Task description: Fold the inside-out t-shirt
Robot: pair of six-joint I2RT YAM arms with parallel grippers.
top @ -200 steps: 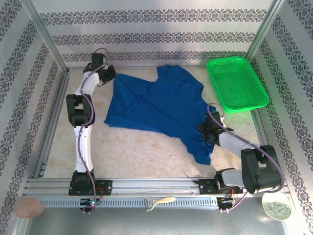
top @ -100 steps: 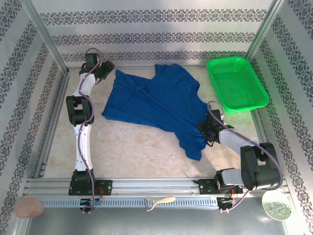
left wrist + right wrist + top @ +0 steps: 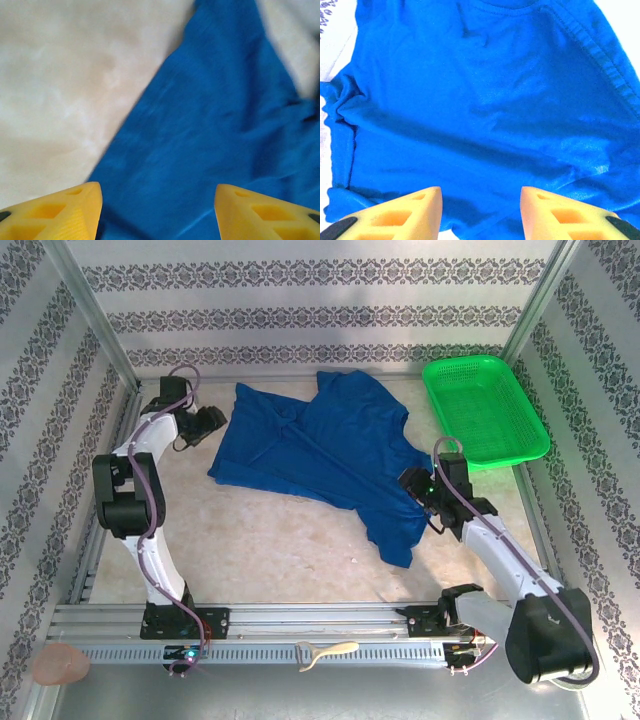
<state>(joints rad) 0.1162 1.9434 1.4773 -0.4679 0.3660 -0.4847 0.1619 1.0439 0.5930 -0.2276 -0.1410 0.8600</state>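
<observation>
Two grippers were logged at opposite edges of the inside-out t-shirt. The shirt was laid out, wrinkled and not flat, on the far half of the table, with one narrow part trailing toward the near right. A fold line was seen running across its middle. No folding into a neat stack was visible.

The left gripper was found at the far left, just beside the shirt's left edge. In the left wrist view its yellow fingers were spread wide, with blue cloth and bare table seen below the gap. Nothing was pinched between them, so it was marked as open and empty.

The right gripper was placed at the shirt's right edge, over the cloth. In the right wrist view its yellow fingertips were held apart, with blue cloth seen through the gap and a stitched seam curving at the top of the view. No cloth was seen clamped, so the jaws were noted as parted and not gripping.

The green mesh basket was left at the far right corner, near the shirt but apart from it. The basket was seen to be empty.
</observation>
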